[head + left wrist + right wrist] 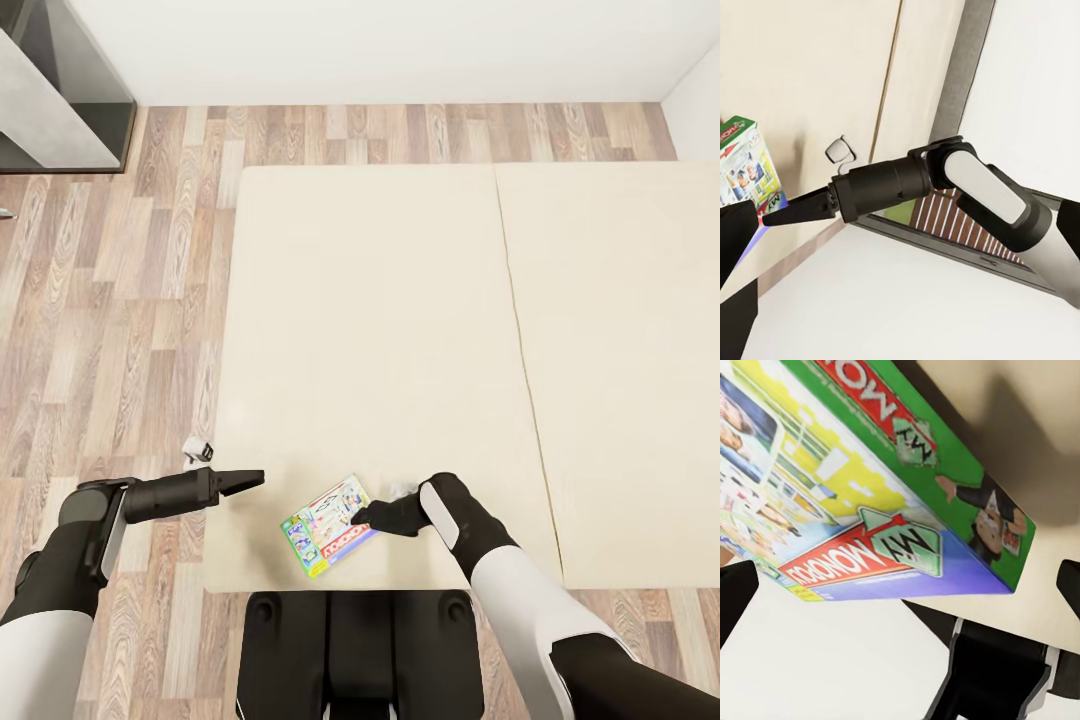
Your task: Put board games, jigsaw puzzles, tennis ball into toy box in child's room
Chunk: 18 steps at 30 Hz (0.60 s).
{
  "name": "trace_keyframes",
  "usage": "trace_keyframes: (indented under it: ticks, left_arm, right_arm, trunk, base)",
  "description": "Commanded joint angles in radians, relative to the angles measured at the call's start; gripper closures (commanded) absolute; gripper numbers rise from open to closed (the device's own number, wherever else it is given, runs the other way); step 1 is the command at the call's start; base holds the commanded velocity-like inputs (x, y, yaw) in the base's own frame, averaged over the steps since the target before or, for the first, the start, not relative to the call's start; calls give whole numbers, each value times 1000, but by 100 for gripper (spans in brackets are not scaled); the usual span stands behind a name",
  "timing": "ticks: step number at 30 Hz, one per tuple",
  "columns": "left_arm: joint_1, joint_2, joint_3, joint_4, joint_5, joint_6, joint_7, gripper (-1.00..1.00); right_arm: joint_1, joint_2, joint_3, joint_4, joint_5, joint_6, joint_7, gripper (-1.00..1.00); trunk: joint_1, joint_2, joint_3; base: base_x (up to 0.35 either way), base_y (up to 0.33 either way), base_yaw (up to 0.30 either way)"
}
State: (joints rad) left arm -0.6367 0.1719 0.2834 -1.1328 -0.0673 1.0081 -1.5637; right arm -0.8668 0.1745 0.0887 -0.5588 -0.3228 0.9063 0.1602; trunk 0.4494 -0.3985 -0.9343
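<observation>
Just one board game [328, 526] on bed [400, 330]; right hand [366, 516] beside it.

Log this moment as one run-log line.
phase: approach | right hand: open, at board game edge | left hand: idle, apart | game: tilted up off bed near corner

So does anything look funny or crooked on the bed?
A little. The board game sits crooked at the near edge of the bed, not lined up with it. The right pincer is at its corner. Nothing looks spilled or broken.
</observation>
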Motion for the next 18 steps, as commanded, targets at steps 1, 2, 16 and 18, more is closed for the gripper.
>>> trace_keyframes:
  ticks: [1,2,16,18]
  left_arm:
    - [0,0,1,-1,-7,10,-7,-100]
    - [0,0,1,-1,-7,10,-7,-100]
    - [0,0,1,-1,-6,10,-7,-100]
    - [0,0,1,-1,-6,10,-7,-100]
  right_arm:
    - [0,0,0,-1,8,3,8,-100]
    - [0,0,0,-1,7,3,11,-100]
    - [0,0,0,-3,11,-10,145,-100]
    - [0,0,0,-3,12,-12,150,-100]
  trunk:
    - [1,-2,-1]
    - [1,-2,-1]
    - [1,-2,-1]
    - [1,-2,-1]
  base:
    - [0,0,0]
    - [0,0,0]
    - [0,0,0]
    - [0,0,0]
